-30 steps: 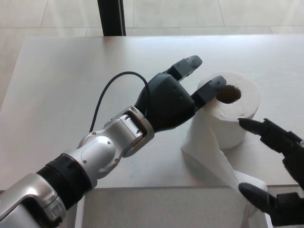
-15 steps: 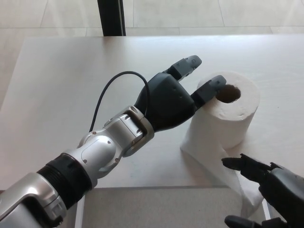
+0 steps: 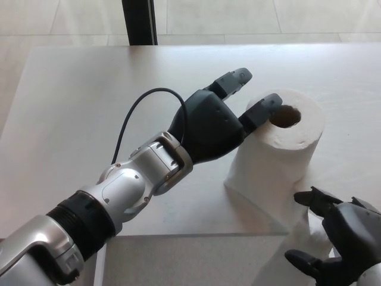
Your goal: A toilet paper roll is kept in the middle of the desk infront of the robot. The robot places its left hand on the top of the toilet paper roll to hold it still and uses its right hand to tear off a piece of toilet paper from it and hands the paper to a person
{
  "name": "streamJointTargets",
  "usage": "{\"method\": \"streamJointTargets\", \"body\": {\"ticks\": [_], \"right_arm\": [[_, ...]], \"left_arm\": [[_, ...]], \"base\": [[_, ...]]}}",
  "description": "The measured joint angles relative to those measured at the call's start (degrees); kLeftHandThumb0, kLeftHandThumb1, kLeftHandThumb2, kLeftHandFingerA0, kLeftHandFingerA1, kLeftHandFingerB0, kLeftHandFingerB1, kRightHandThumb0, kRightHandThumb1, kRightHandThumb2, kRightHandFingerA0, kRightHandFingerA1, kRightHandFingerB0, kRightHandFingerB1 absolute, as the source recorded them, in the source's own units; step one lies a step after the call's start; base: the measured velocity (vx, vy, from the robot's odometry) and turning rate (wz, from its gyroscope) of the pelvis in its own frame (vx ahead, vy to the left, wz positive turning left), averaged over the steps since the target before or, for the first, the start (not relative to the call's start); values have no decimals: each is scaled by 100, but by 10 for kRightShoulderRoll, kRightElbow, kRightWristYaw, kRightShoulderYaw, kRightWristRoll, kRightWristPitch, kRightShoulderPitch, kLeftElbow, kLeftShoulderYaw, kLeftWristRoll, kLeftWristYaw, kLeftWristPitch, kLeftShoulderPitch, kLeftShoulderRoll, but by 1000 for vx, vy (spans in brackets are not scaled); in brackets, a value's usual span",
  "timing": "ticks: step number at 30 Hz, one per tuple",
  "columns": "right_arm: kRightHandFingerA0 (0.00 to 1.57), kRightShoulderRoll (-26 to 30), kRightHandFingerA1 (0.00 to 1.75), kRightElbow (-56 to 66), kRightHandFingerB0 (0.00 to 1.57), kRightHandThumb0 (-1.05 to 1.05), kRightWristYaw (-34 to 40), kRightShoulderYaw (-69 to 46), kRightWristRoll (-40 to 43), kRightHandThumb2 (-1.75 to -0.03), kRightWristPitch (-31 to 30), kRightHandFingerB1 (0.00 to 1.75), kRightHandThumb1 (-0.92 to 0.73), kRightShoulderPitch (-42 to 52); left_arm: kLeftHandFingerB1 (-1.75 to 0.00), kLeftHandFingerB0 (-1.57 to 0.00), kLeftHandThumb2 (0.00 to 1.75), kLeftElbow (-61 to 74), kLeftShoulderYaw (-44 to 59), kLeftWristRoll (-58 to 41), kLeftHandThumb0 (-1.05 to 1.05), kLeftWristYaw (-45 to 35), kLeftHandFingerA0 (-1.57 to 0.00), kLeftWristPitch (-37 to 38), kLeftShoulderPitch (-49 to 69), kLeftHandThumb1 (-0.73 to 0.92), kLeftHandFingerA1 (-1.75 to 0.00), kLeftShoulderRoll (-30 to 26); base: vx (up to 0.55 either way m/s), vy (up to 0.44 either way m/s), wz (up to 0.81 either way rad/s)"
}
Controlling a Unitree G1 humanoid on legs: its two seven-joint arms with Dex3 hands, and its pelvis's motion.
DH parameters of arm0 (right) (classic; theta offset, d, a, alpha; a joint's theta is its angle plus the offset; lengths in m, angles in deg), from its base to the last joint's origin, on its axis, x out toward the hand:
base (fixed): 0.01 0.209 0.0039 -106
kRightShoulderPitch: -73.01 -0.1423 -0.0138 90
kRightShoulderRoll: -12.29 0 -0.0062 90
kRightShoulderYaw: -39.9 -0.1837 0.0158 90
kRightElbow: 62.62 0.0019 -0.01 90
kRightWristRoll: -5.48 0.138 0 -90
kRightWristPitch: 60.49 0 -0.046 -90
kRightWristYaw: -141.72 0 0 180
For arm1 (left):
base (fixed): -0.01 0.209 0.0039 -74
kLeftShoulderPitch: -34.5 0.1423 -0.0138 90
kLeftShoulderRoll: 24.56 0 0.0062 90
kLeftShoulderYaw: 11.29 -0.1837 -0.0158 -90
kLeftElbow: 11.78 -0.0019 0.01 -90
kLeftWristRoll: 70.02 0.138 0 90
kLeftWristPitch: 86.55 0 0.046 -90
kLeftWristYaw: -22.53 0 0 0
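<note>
Tabletop point(image 3: 77, 101) room lies wide at your 9 to 12 o'clock, pale and bare, while the near edge runs just under the roll at 6 o'clock, with floor below it. You have the toilet paper roll point(image 3: 284, 143) standing upright right of centre, its cardboard core facing up, close to that near edge. A loose sheet point(image 3: 280, 205) trails from its base toward 5 o'clock and drops over the edge, where your right hand covers part of it.

Your left hand point(image 3: 217, 122) comes in from 8 o'clock on a silver forearm with a black cable looping above the wrist. Its fingers point(image 3: 262, 110) are spread apart and hold nothing; one tip rests on the roll's top rim at the 9 o'clock side of the core, the other points past the roll toward 12 o'clock.

Your right hand point(image 3: 336, 241) sits at the 5 o'clock corner, cut off by the frame. Its fingers are parted around the hanging sheet; you cannot tell from here whether they pinch it
</note>
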Motion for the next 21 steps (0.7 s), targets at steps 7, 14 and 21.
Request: {"method": "streamJointTargets", "body": {"ticks": [7,14,21], "right_arm": [[28,-60,71,-30,35,-65,53,-28,-35,-91,40,66,-54,42],[0,-98,44,-69,6,-79,99,-59,-71,-86,96,32,-48,62],[0,-55,11,-73,14,-80,51,-32,-101,-74,83,2,-45,39]], "left_arm": [[-11,-4,81,0,0,0,-55,0,0,0,0,53,-13,0],[-6,-3,80,-2,0,0,-54,1,0,0,0,52,-10,0],[-25,0,63,-1,0,0,-46,0,0,0,0,58,-12,0]], "base": [[0,0,0],[0,0,0],[0,0,0]]}}
